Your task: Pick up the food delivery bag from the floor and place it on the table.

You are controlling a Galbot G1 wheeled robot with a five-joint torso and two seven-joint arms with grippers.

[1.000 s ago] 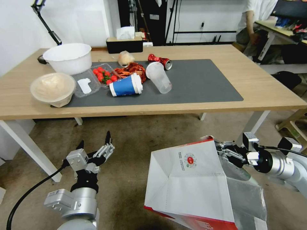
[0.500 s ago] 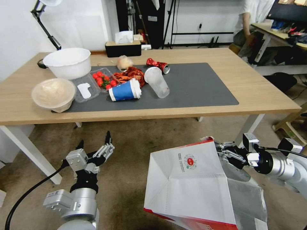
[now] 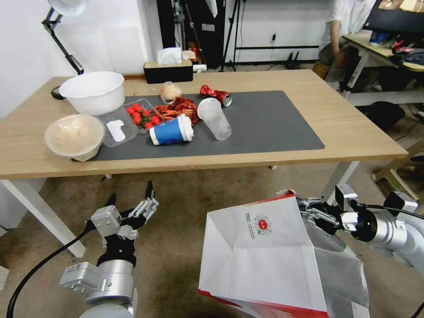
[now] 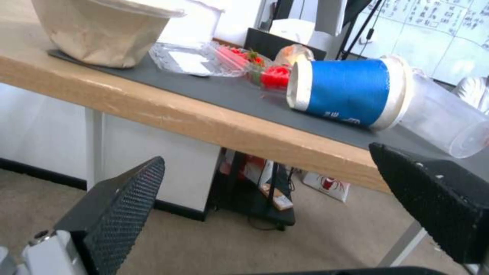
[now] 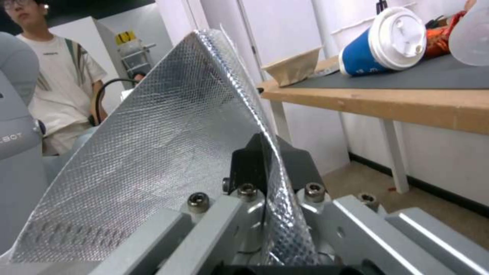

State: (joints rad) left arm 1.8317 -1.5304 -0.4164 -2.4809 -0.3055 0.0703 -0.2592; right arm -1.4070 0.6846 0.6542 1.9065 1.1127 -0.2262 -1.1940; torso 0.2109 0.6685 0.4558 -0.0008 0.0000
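Note:
The food delivery bag [image 3: 265, 251], white with a round red logo and red edges, hangs tilted at the lower right of the head view, below the table's front edge. Its lower end runs out of the picture. My right gripper [image 3: 310, 211] is shut on the bag's upper rim. In the right wrist view its fingers [image 5: 295, 162] pinch the silver foil wall [image 5: 168, 152]. My left gripper [image 3: 130, 198] stands open and empty over the floor [image 3: 176, 247], left of the bag. Its black pads [image 4: 122, 198] frame the table [image 3: 353, 128] edge above.
A white bowl stands on the bare wood; the left half of the dark mat [image 3: 274, 119] holds a paper bowl [image 3: 73, 136], a tomato tray [image 3: 141, 115], a lying blue cup [image 3: 171, 130], a clear cup [image 3: 215, 118] and a red can [image 3: 215, 95]. A white table leg [image 3: 339, 180] stands just behind the bag.
The whole head view has shifted, so the table sits lower and farther left in the picture: the camera moved. Both grippers and the held bag keep their places.

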